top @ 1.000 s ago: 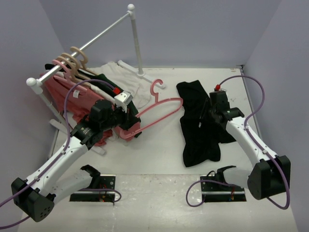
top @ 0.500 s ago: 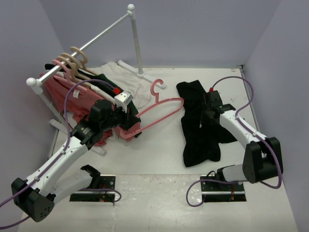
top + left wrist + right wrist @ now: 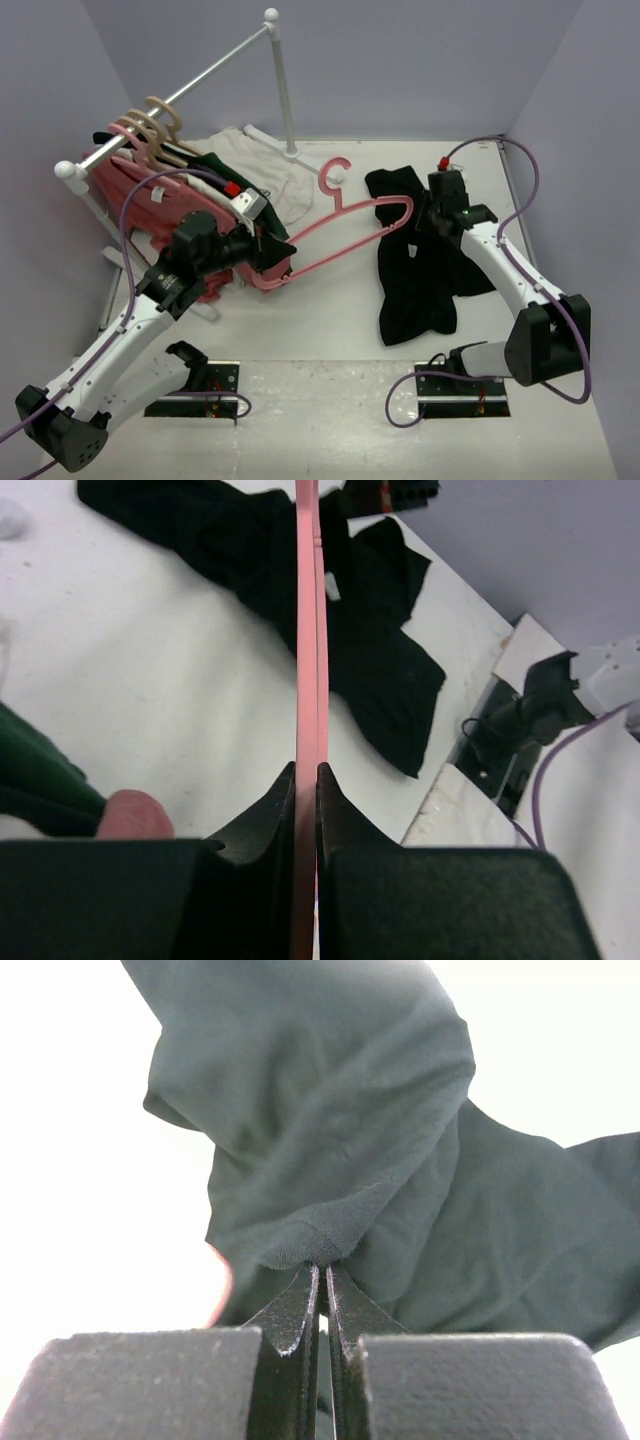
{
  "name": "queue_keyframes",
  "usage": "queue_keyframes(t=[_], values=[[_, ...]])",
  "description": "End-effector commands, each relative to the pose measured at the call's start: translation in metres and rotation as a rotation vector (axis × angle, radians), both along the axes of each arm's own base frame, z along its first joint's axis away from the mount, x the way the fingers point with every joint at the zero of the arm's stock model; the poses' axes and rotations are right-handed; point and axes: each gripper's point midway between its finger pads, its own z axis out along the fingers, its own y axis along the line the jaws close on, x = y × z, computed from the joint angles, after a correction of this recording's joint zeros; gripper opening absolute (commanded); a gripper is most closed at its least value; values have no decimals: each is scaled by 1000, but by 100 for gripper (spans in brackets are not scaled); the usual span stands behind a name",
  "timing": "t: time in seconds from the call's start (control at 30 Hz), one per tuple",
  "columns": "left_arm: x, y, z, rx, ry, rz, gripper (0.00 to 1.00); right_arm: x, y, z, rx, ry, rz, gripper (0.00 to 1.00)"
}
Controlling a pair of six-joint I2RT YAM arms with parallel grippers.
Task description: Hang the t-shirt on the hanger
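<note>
The black t-shirt (image 3: 415,265) lies crumpled on the white table at centre right. My right gripper (image 3: 424,216) is shut on a fold of its upper left edge; in the right wrist view the cloth (image 3: 330,1110) bunches at my closed fingertips (image 3: 320,1270). My left gripper (image 3: 270,256) is shut on one end of the pink hanger (image 3: 336,251). The hanger's far end reaches the shirt beside the right gripper. In the left wrist view the hanger (image 3: 307,630) runs straight out from between my fingertips (image 3: 307,772) over the t-shirt (image 3: 375,660).
A white clothes rack (image 3: 283,80) stands at the back left. Its rail (image 3: 180,95) carries beige hangers (image 3: 160,118), a salmon-pink shirt (image 3: 115,190) and a dark green shirt (image 3: 215,165). A white cloth (image 3: 275,170) lies below it. Purple cables loop off both arms.
My left arm has swung the hanger right and back, so its end now meets the t-shirt. My right gripper has moved slightly back, lifting the shirt's edge.
</note>
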Motion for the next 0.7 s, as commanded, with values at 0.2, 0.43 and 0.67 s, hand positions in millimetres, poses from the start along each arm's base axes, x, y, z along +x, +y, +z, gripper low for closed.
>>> queue_keyframes(t=[0.2,0.43,0.67], values=[[-27,-29,-8,-119,112,-169,0,28,2,54,-4,-89,-16,0],[-5,-20,-21,-97,108,-24,0,24,5,58,10,-91,-1,0],[0,-15,-13,-53,69,-3,0,21,-4,47,-30,-56,-32,0]])
